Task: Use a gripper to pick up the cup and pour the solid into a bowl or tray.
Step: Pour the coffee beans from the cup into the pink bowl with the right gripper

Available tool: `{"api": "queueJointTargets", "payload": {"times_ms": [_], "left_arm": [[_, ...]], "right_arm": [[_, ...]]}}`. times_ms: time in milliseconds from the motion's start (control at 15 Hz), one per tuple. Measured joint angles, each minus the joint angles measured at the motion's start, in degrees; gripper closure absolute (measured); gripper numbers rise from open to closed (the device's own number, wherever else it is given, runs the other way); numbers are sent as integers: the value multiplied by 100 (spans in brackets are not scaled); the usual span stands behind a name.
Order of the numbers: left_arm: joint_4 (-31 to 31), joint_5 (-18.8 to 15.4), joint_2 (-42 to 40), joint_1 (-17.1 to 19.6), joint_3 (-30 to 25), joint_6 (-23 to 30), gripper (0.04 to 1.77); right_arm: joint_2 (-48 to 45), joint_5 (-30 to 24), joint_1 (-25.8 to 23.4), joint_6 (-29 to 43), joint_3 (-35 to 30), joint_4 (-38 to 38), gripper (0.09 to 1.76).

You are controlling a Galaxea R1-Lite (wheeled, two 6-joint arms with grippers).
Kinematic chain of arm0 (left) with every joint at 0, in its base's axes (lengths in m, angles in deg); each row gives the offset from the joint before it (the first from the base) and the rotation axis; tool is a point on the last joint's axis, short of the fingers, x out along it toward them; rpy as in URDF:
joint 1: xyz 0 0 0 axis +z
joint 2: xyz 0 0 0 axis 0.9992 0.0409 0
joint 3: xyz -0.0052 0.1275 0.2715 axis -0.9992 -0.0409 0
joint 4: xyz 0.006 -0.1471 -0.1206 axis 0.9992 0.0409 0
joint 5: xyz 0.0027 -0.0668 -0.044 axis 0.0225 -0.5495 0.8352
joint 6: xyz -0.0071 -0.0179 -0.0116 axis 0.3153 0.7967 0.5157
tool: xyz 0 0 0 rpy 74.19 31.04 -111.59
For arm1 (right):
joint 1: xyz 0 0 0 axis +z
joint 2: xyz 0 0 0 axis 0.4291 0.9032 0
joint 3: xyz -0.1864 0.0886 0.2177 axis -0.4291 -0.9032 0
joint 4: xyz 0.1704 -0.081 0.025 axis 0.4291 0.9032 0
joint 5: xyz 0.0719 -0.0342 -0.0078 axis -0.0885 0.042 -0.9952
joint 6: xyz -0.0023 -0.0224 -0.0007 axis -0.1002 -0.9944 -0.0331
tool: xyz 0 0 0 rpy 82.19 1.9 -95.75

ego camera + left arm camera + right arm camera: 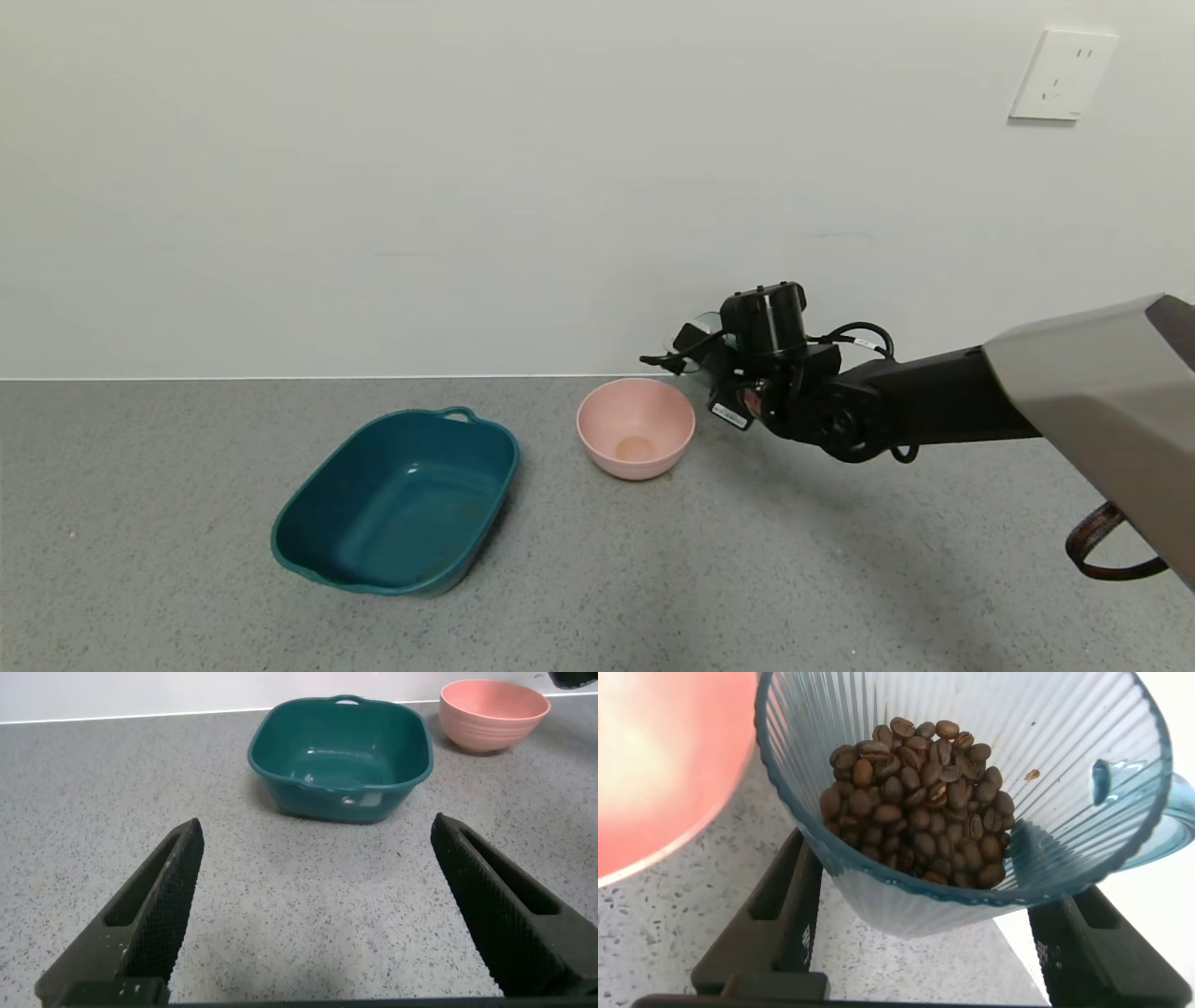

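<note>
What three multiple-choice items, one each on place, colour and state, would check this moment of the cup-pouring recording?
1. Where is the ribbed translucent blue-grey plastic cup?
A. In the right gripper, raised beside the bowl
B. Standing inside the tray
C. In the left gripper

2. What colour is the small round smooth bowl?
A. Teal
B. Pale pink
C. White

3. What state are the dark brown bean-like pieces in?
A. Heaped in the bowl
B. Scattered on the speckled grey counter
C. Heaped inside the cup

Answers: 1 A, the right wrist view shows the cup between that gripper's fingers; the left gripper is open and holds nothing. 2 B, the large oblong tray is the teal one. 3 C, the bowl holds no beans.
</note>
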Motion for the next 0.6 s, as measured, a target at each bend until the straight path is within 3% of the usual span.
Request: {"api": "queueJointTargets", "payload": {"times_ms": [600], "left_arm": [[-5,0,0,0,0,0,6]], "right_arm": [[87,201,104,-1408,127,-78,53]]}}
